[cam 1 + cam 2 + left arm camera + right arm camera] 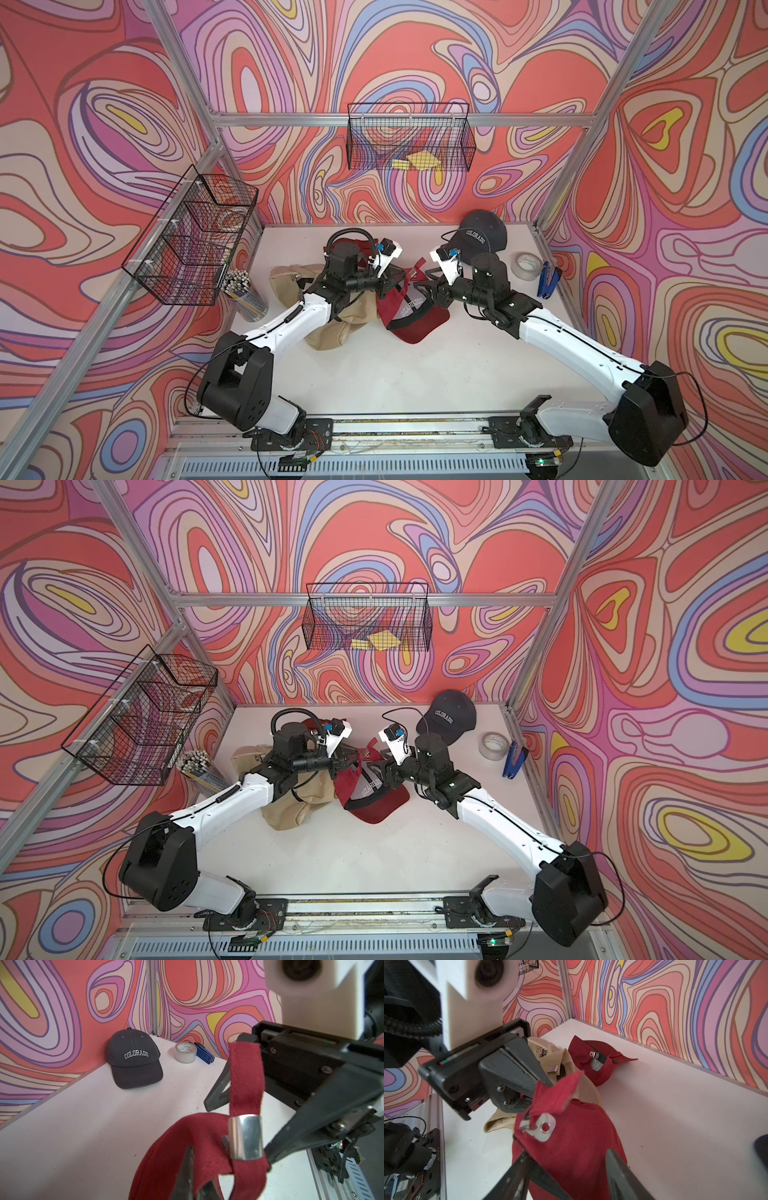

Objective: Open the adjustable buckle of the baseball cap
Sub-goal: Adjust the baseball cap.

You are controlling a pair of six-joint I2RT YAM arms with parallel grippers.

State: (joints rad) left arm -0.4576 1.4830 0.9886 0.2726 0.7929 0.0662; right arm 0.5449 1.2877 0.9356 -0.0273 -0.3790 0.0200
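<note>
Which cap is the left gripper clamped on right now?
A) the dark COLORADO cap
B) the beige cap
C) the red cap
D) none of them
C: the left gripper is shut on fabric of the red cap near its silver buckle, while the dark COLORADO cap lies apart, untouched.

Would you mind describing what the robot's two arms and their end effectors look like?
Both the left arm and right arm have glossy white link shells and bulky black joint housings, with black cables looping beside them. Each wrist carries a white camera mount with a small blue part. The left end effector and right end effector are black, with flat, tapering dark grey fingers.
</note>
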